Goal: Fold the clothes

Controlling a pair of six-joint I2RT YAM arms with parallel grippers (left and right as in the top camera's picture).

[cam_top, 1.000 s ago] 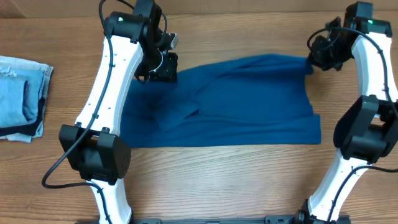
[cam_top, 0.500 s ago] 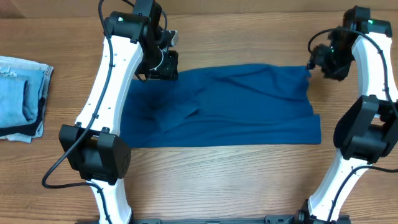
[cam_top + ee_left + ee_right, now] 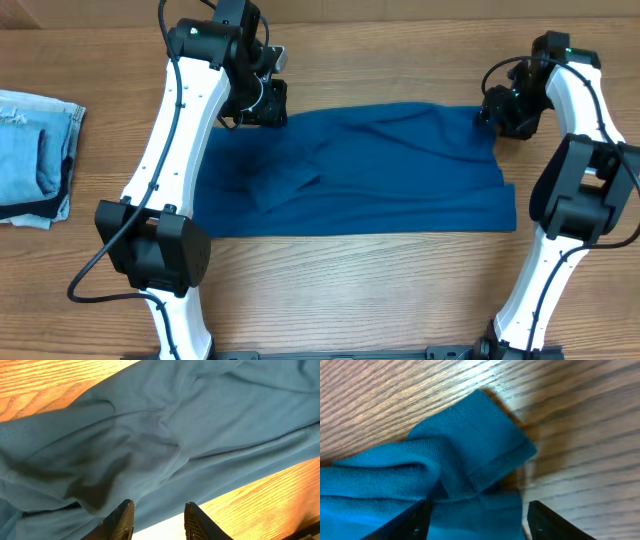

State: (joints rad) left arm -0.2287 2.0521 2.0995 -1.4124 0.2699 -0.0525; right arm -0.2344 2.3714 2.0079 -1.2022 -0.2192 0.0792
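1. Denim stack (image 3: pixel 35 155): pale blue, dark-edged, at the far left of the worktop (image 3: pixel 380 290), well apart from everything else; seen in the overhead view only
2. Left gripper (image 3: pixel 264 108): at the shirt's far left corner; only its wrist view shows the jaws a little apart and clamped on nothing, with creased cloth lying beyond them
3. Shirt (image 3: pixel 370 175): teal-blue, spread flat across mid-worktop between the two arms, with a folded ridge left of centre
4. Right gripper (image 3: pixel 497 112): at the shirt's far right corner; only its wrist view shows the jaws wide apart, straddling the hemmed corner, which lies on the wood unheld
5. Change from a second ago: that corner was then pinched and raised in the right jaws; it is now dropped, the far edge flatter, and the right gripper has moved down; the left arm has barely moved
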